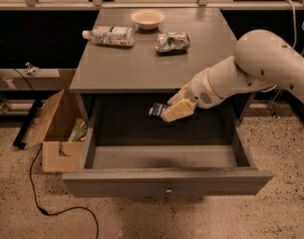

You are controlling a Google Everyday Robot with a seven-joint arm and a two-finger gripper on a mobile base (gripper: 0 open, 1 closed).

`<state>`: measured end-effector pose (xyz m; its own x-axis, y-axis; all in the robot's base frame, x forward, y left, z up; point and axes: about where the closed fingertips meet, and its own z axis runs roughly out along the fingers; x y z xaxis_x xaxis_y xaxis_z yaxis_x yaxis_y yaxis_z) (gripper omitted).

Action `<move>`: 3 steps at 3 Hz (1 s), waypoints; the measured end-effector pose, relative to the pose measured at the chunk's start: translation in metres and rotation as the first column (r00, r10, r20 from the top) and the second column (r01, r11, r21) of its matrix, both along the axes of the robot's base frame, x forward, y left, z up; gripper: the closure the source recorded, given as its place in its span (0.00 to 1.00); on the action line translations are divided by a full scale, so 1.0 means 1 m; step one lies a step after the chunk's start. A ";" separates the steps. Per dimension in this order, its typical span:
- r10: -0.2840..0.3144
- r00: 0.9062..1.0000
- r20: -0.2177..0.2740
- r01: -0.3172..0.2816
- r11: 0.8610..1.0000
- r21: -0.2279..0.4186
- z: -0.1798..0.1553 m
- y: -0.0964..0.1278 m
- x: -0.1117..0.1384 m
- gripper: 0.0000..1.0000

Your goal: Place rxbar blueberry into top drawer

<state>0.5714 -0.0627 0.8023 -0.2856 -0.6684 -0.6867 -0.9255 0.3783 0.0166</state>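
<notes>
Above open top drawer point(166, 176), pincer point(168, 112) clenched on rxbar blueberry point(156, 109), clear of its walls

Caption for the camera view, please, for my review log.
The gripper holds the rxbar blueberry over the open top drawer, just in front of the cabinet.

Cream tool point(167, 113) over grey top drawer point(166, 181)

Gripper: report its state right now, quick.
Gripper: closed on the rxbar blueberry, holding it over the open top drawer.
</notes>
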 end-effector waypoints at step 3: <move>-0.046 0.996 -0.078 0.041 0.998 -0.057 -0.123 -0.004 0.021 1.00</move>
